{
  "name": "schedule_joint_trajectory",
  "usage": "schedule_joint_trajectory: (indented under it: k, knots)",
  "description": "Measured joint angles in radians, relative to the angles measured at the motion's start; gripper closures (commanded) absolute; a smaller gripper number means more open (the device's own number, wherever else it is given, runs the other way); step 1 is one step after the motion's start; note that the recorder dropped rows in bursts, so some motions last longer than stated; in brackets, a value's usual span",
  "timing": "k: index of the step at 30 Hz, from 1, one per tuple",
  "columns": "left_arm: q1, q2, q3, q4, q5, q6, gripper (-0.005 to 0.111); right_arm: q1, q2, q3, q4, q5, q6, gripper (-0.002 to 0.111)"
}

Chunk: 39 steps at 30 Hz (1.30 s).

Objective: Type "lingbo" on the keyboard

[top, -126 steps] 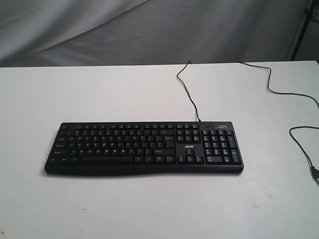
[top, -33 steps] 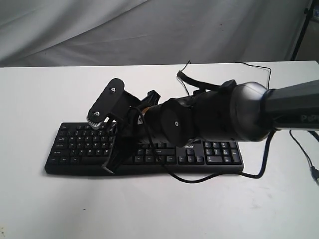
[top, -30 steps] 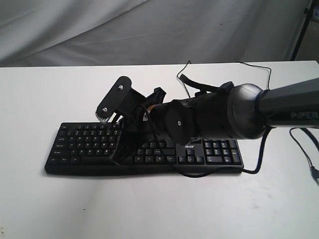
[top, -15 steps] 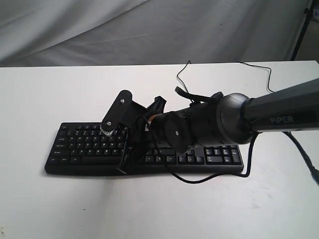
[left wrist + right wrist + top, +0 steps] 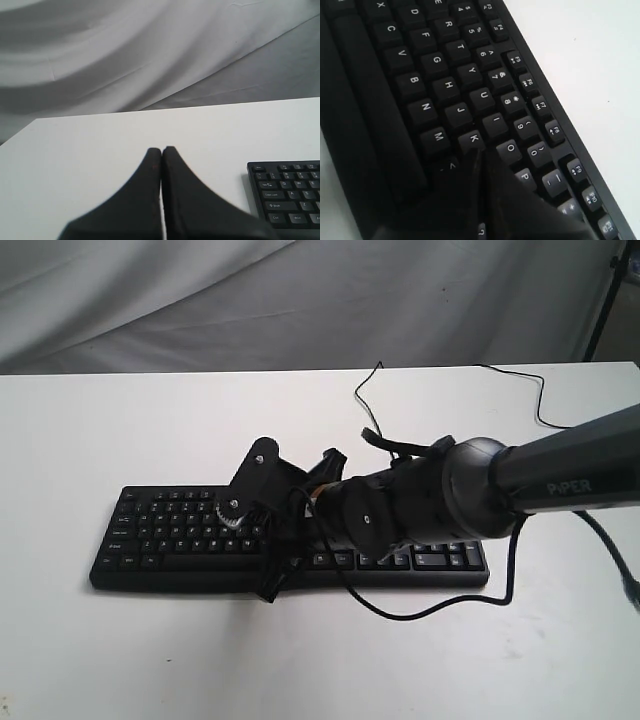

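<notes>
The black keyboard (image 5: 180,540) lies across the middle of the white table (image 5: 100,420). My right arm reaches over it from the right. The right gripper (image 5: 270,586) is shut and empty, pointing down at the letter keys. In the right wrist view the shut right gripper (image 5: 480,151) has its tip between K and O, covering the key there; I cannot tell whether it touches. The left gripper (image 5: 161,149) is shut and empty. It hangs over bare table, left of the keyboard's (image 5: 287,192) left end, and does not show in the exterior view.
The keyboard's thin black cable (image 5: 372,405) runs from its back edge toward the table's far side. A second black cable (image 5: 600,530) lies at the right edge. Grey cloth (image 5: 300,300) hangs behind the table, with a dark stand leg (image 5: 605,300) at the top right.
The right arm, absent 4.2 s ago, now reaches over the keyboard. In the last second its shut gripper moved right along the keys and sank lower.
</notes>
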Motion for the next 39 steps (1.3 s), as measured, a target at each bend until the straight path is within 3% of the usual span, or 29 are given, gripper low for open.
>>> schedule_joint_trajectory:
  k: [39]
  knots:
    - [0.000, 0.000, 0.000, 0.000, 0.000, 0.000, 0.106, 0.000, 0.064, 0.000, 0.000, -0.100, 0.000, 0.108]
